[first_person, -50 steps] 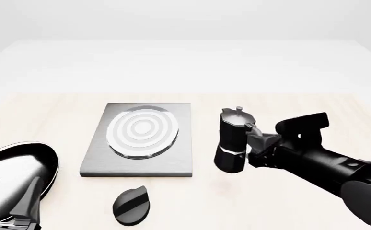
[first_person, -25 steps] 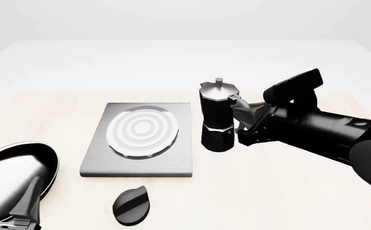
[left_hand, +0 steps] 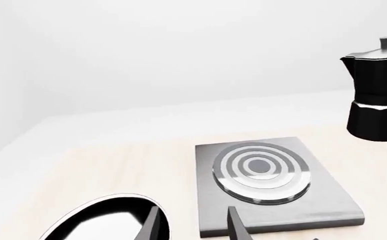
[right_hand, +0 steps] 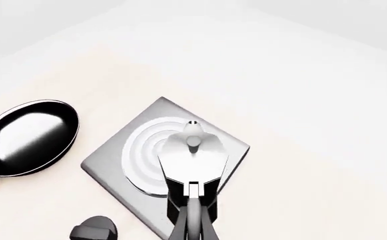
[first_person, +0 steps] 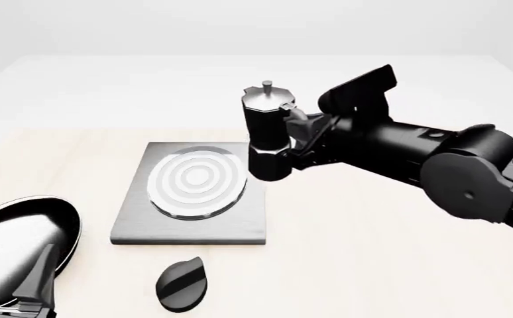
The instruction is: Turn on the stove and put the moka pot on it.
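1. The table (first_person: 398, 265), a pale wood-look top in a plain white room with no visible walls or fittings, is lit evenly. Nothing on it would stop a sliding or dropped thing.
2. The stove (first_person: 195, 222) lies flat on the table, its ringed burner (first_person: 196, 180) bare. A pot set down off the rings, on the slab's right edge, could be left tipping over that edge.
3. The pan (first_person: 22, 245) is seen left of the stove and nearer the camera, well apart from it. It is judged out of the pot's way.
4. The pot (first_person: 270, 136) is held in the air over the stove's far right corner by the right gripper (first_person: 303, 142), which is clamped on its handle side. With such a side hold, a swing or slip during lowering is judged possible.
5. The knob (first_person: 182, 283) lies just in front of the stove, untouched. The stove's switching-on could be forgotten or reached awkwardly.
6. The left gripper (left_hand: 190, 225) is seen spread, grasping nothing, near the pan.
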`<move>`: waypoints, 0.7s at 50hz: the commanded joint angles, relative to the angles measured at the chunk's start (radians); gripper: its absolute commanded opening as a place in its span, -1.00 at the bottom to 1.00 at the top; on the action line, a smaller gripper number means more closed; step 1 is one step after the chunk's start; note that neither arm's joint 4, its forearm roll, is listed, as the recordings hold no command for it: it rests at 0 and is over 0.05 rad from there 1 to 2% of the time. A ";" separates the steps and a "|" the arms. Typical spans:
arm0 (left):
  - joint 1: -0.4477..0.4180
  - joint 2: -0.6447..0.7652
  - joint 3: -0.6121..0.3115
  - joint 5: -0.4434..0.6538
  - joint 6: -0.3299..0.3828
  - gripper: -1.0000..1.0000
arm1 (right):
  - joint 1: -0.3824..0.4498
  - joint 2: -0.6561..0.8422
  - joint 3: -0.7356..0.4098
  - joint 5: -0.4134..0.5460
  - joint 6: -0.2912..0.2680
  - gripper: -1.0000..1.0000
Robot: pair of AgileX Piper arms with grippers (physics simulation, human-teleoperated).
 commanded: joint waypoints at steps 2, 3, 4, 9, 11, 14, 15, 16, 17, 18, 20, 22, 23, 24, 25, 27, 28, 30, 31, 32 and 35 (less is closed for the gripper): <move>0.004 0.000 0.002 0.001 0.006 1.00 | 0.029 0.100 -0.075 -0.074 -0.003 -1.00; 0.004 0.001 0.002 0.002 0.007 1.00 | 0.030 0.110 -0.079 -0.082 0.000 -1.00; 0.004 0.001 0.002 0.003 0.008 1.00 | 0.034 0.119 -0.083 -0.094 -0.003 -1.00; 0.004 0.003 0.003 0.004 0.009 1.00 | 0.041 0.158 -0.108 -0.124 0.002 -1.00; 0.003 0.003 0.003 0.005 0.010 1.00 | 0.045 0.174 -0.116 -0.136 0.005 -1.00; 0.003 0.007 0.003 0.003 0.009 1.00 | 0.051 0.204 -0.130 -0.155 0.006 -1.00; 0.003 0.008 0.003 0.003 0.009 1.00 | 0.050 0.212 -0.135 -0.159 0.006 -1.00; 0.003 0.008 0.003 0.003 0.009 1.00 | 0.050 0.219 -0.140 -0.163 0.008 -1.00; 0.003 0.010 0.003 0.001 0.008 1.00 | 0.055 0.228 -0.146 -0.167 0.009 -1.00; 0.001 0.018 0.003 -0.002 0.008 1.00 | 0.052 0.247 -0.164 -0.171 0.009 -1.00; 0.004 0.025 0.003 -0.010 0.000 1.00 | 0.060 0.261 -0.176 -0.175 0.015 -1.00; 0.002 0.024 0.003 -0.008 0.004 1.00 | 0.065 0.279 -0.190 -0.175 0.015 -1.00; 0.002 0.025 0.003 -0.009 0.004 1.00 | 0.071 0.283 -0.193 -0.176 0.019 -1.00; 0.002 0.025 0.003 -0.009 0.004 1.00 | 0.070 0.296 -0.205 -0.178 0.014 -1.00; 0.001 0.026 0.003 -0.010 0.004 1.00 | 0.070 0.302 -0.210 -0.179 0.014 -1.00; 0.002 0.029 0.003 -0.012 0.003 1.00 | 0.078 0.316 -0.223 -0.179 0.014 -1.00; 0.002 0.030 0.003 -0.013 0.002 1.00 | 0.077 0.326 -0.233 -0.180 0.009 -1.00; 0.001 0.031 0.003 -0.013 0.003 1.00 | 0.081 0.344 -0.249 -0.177 0.003 -1.00; 0.000 0.035 0.003 -0.017 0.003 1.00 | 0.081 0.350 -0.255 -0.178 0.004 -1.00; 0.000 0.037 0.003 -0.018 0.002 1.00 | 0.085 0.360 -0.263 -0.178 0.002 -1.00; -0.001 0.039 0.003 -0.020 0.002 1.00 | 0.088 0.381 -0.279 -0.182 0.002 -1.00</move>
